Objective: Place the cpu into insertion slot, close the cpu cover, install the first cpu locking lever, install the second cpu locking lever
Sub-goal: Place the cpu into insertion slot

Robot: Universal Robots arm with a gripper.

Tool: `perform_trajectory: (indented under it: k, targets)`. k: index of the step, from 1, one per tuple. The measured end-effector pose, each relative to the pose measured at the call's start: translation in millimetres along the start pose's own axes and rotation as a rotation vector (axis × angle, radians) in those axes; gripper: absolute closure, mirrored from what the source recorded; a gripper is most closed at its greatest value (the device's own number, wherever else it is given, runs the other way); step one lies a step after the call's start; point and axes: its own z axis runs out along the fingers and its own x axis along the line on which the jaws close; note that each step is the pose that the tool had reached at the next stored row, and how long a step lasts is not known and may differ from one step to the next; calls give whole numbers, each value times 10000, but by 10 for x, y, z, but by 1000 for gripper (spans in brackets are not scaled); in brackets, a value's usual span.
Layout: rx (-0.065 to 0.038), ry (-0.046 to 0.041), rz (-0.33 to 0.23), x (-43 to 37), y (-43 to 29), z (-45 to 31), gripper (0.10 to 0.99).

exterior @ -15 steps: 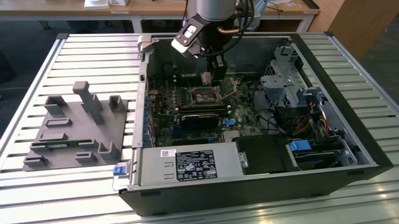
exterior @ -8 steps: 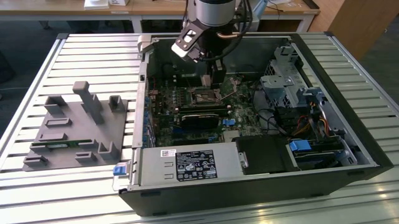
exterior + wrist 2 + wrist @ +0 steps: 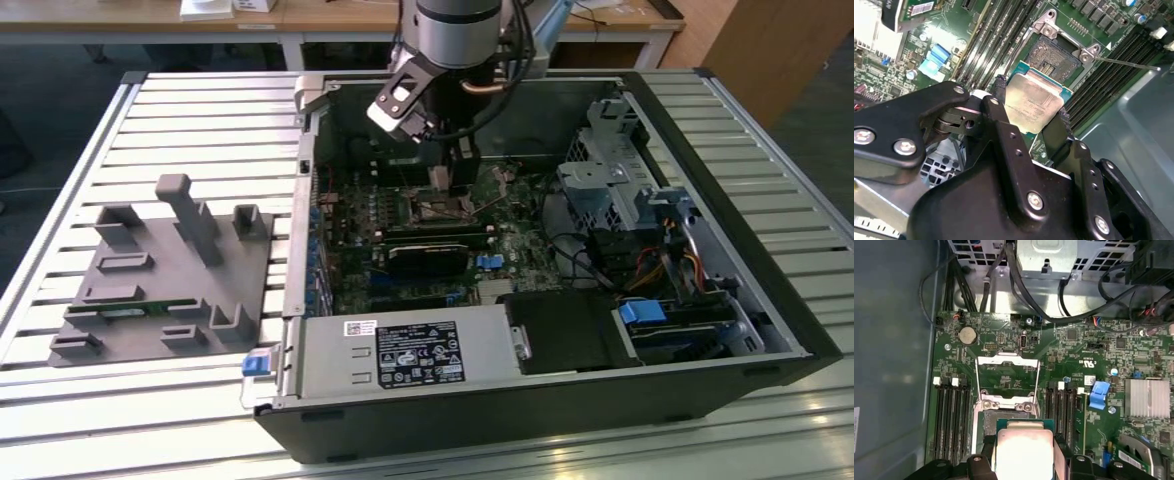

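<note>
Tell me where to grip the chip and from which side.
Grip the chip by two opposite side edges, coming down from above its flat metal top. It is thin, square and flat, so only the edges offer a hold, and its underside must stay free to meet the socket. The gripper holds it just so, fingers on opposite edges.

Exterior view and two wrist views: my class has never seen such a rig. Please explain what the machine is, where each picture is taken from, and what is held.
The exterior view looks from outside at a robot arm reaching into an open computer case on a slatted table, beside a grey fixture block. Both wrist views come from cameras riding on the arm. Its gripper is shut on the cpu, held over the motherboard by the insertion slot, whose cpu cover is open.
</note>
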Motion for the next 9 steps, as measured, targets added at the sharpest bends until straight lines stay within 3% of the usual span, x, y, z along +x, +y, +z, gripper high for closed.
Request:
perform_trajectory:
  k: [9]
  targets:
    - [0, 2, 2, 0, -4, 45, 545]
